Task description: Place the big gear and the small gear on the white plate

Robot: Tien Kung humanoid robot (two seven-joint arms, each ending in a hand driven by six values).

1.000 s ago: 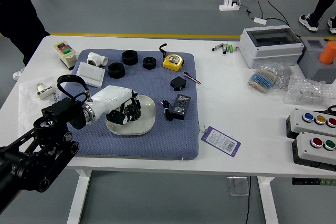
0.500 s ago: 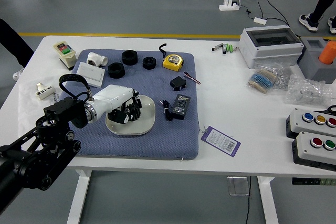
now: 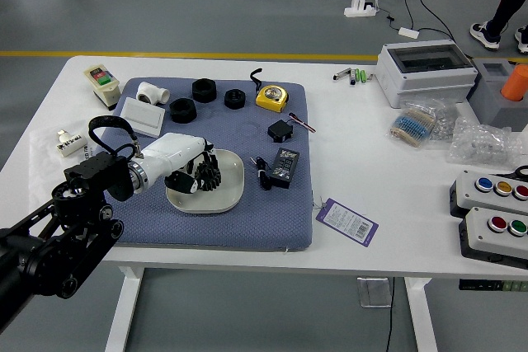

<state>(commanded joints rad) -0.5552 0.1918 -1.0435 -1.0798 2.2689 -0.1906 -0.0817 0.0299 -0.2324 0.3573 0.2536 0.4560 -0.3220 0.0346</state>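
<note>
Left hand (image 3: 201,174): low over the white plate (image 3: 228,196), reaching in from ten o'clock; whether it is wide, narrow or gripping anything, I cannot tell.
Big gear, small gear: only one can be picked out; it shows at the left hand's fingers over the plate's middle (black on pale stands out).
Plate rim: a low hand could catch it while pulling back and tip or drag the plate over the cloth.
Gear drop: if a gear is released off-centre, it could land on the rim or roll off; a second one could ride up on the first.
Black lead (image 3: 263,174): coiled at three o'clock, close enough to snag if the hand swings wide, tugging the boxy black adapter (image 3: 285,168).
Plate surface: smooth, pale, a rounded square, likely slick.
Mat (image 3: 165,232): blue-grey, fabric-like, soft-cornered, probably grippy.
Black ring (image 3: 182,110): thick-walled, dull, at eleven o'clock.
Tape measure (image 3: 272,98): yellow, chunky, at one o'clock.
</note>
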